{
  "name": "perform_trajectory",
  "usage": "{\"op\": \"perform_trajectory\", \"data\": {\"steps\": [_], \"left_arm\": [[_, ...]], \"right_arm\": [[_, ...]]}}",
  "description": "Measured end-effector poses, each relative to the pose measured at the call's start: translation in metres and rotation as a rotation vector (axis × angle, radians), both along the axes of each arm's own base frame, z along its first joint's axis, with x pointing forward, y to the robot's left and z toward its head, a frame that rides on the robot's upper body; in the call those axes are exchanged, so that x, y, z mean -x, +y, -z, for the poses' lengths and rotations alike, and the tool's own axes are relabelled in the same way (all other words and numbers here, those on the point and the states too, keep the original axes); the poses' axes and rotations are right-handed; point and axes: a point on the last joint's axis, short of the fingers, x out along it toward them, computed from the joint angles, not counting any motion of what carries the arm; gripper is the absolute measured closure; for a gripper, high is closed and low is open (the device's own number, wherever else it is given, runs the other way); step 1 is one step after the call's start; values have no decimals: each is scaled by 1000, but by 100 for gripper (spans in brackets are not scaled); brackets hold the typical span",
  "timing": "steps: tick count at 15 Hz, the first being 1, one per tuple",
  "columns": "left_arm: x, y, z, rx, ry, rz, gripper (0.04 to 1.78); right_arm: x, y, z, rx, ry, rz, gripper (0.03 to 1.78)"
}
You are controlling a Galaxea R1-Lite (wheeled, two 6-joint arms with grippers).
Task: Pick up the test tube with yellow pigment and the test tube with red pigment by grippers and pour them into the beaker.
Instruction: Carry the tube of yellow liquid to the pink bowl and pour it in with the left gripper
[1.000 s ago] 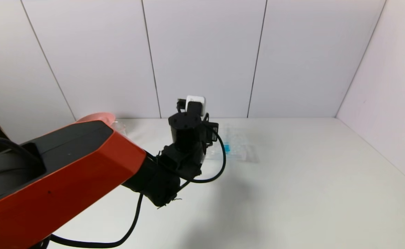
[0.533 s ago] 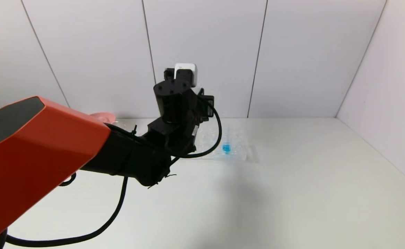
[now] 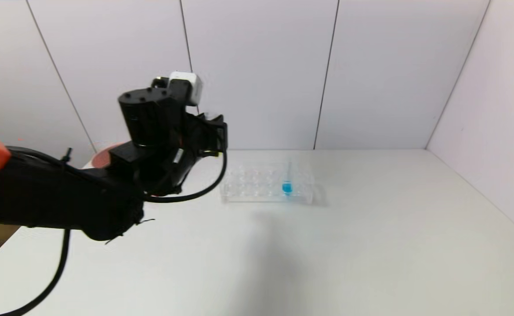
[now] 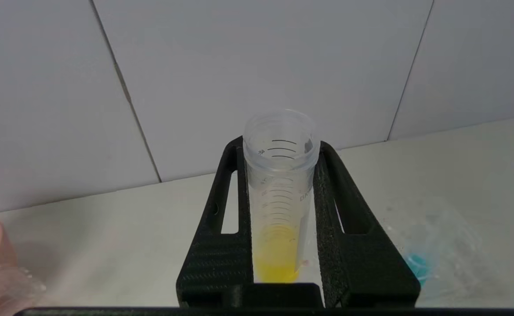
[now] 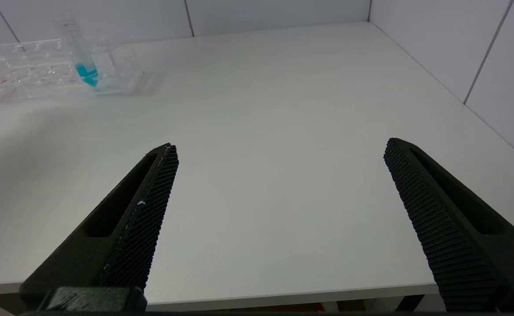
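Note:
My left gripper (image 4: 279, 147) is shut on the test tube with yellow pigment (image 4: 278, 206), a clear graduated tube with yellow liquid at its bottom, held upright. In the head view the left gripper (image 3: 213, 131) is raised above the table, left of the clear tube rack (image 3: 257, 186). A clear rim (image 4: 6, 285), apparently the beaker, shows at the edge of the left wrist view; the arm hides it in the head view. The test tube with red pigment is out of view. My right gripper (image 5: 279, 147) is open and empty over the table's front edge.
A blue-liquid tube (image 3: 287, 186) stands in the rack, also seen in the right wrist view (image 5: 85, 70). A pink bowl (image 3: 101, 156) sits at the back left, mostly behind my left arm. White walls close the back and right sides.
My left arm has risen and swung left, away from the rack, with the yellow tube in its gripper. The rack is now uncovered in the head view.

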Motion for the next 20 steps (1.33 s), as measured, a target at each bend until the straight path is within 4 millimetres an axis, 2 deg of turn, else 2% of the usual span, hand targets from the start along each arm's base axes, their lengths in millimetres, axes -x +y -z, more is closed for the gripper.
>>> {"op": "perform_trajectory", "data": {"steps": [3, 6, 11, 14, 20], "left_arm": [[17, 66, -11, -35, 54, 11, 139], [37, 122, -11, -59, 122, 21, 139], [54, 192, -3, -131, 187, 13, 139], [49, 211, 4, -238, 241, 22, 139], [11, 220, 18, -433, 296, 33, 139]], "right_arm": [[0, 0, 0, 0, 0, 0, 10], [0, 0, 0, 0, 0, 0, 10], [0, 0, 0, 0, 0, 0, 10], [0, 0, 0, 0, 0, 0, 10], [0, 0, 0, 0, 0, 0, 10]]}}
